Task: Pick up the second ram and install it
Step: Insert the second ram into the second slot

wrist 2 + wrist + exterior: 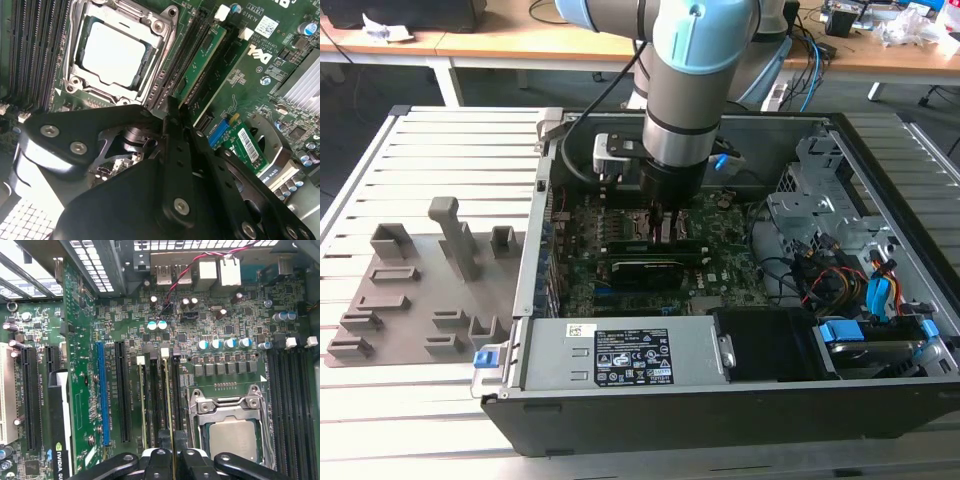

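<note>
Second ram (169,405) stands on edge in your motherboard (210,330) slot beside the processor socket (231,425), long axis along the slot, your gripper (171,456) pinched narrow on its edge

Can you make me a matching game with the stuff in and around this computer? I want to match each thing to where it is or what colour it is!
Things:
1. holder tray
2. processor
3. ram stick
4. gripper

Clues:
A. green, long and thin
B. inside the case, over the motherboard
C. grey, on the table outside the case
D. silver and square

Pairs: 1-C, 2-D, 3-A, 4-B
</note>
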You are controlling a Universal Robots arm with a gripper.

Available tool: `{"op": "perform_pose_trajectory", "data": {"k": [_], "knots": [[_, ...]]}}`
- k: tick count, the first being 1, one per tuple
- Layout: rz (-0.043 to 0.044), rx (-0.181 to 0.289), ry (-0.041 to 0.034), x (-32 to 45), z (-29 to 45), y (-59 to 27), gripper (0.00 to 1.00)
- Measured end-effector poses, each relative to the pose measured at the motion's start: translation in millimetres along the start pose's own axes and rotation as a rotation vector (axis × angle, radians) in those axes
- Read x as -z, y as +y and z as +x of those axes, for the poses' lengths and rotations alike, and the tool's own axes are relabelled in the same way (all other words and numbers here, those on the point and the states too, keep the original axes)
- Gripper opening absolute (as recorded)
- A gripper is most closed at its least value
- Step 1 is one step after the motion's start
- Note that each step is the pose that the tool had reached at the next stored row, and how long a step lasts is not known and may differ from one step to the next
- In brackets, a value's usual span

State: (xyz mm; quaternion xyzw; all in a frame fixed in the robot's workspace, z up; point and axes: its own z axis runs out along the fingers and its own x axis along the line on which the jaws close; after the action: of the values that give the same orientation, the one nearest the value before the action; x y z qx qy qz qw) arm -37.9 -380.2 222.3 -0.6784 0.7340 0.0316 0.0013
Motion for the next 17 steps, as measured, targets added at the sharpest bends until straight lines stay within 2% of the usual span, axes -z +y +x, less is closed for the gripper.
{"op": "perform_pose_trajectory", "data": {"k": [2, 3, 4, 5, 8, 9, 10, 11, 17], "knots": [[-0.0007, 0.000, -0.0003, -0.1, 0.0, 0.1, 0.14], [0.0001, 0.000, -0.0002, -0.2, 0.0, 0.0, 0.21], [0.0001, 0.000, 0.0002, 0.5, -0.1, 0.0, 0.21], [0.0002, 0.000, 0.0000, 5.2, -0.3, 0.2, 0.21], [0.0001, 0.000, 0.0003, 27.6, -4.0, 1.4, 0.21], [0.0001, 0.000, 0.0003, 31.0, -4.5, 1.5, 0.20], [0.0001, 0.000, 0.0009, 38.6, -5.6, 2.0, 0.11], [0.0002, 0.000, 0.0012, 42.8, -6.2, 2.1, 0.11], [0.0002, 0.000, 0.0011, 45.4, -6.3, 2.3, 0.11]]}}
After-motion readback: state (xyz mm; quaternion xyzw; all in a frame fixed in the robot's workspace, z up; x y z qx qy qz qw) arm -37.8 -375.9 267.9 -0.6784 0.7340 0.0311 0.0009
